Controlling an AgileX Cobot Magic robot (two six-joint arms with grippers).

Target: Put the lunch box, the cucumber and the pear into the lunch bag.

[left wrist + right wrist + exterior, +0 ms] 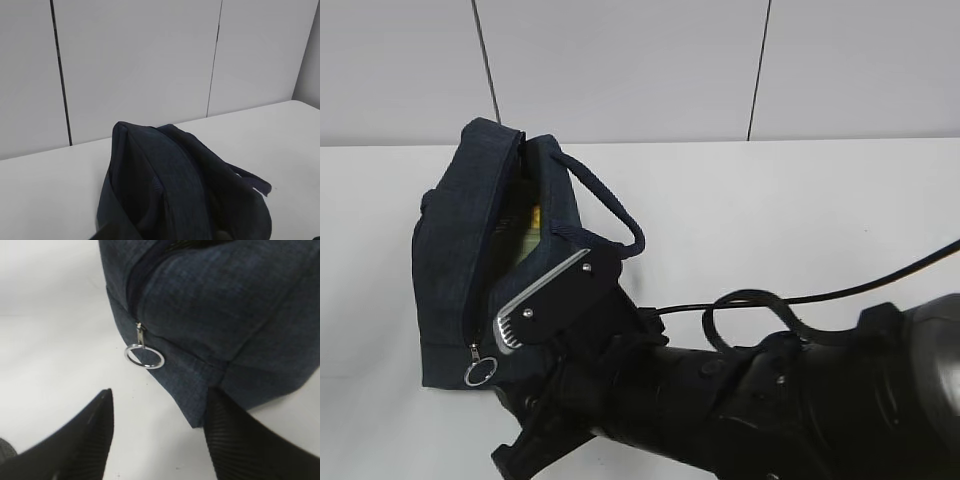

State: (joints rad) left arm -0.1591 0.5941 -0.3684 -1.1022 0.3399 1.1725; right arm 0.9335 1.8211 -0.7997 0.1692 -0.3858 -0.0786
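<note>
The navy lunch bag (450, 260) stands upright at the left of the table, its zipper slit gaping and its loop handle (610, 205) arching right. Inside the slit shows a pale green patch, seemingly the lunch box (525, 240), with a bit of yellow above it that I cannot name. The cucumber is hidden. My right gripper (161, 392) is open at the bag's near bottom corner (225, 315). Its right finger (235, 440) touches the fabric, and the ring pull (144, 356) hangs just beyond. The left wrist view has the bag (170, 185) in its lower middle; the left fingers barely show.
The white table (800, 210) stretches right and back to a grey panelled wall. My right arm and its looping black cable (750, 300) fill the lower right of the exterior view. The ring pull (480, 372) hangs at the bag's near end.
</note>
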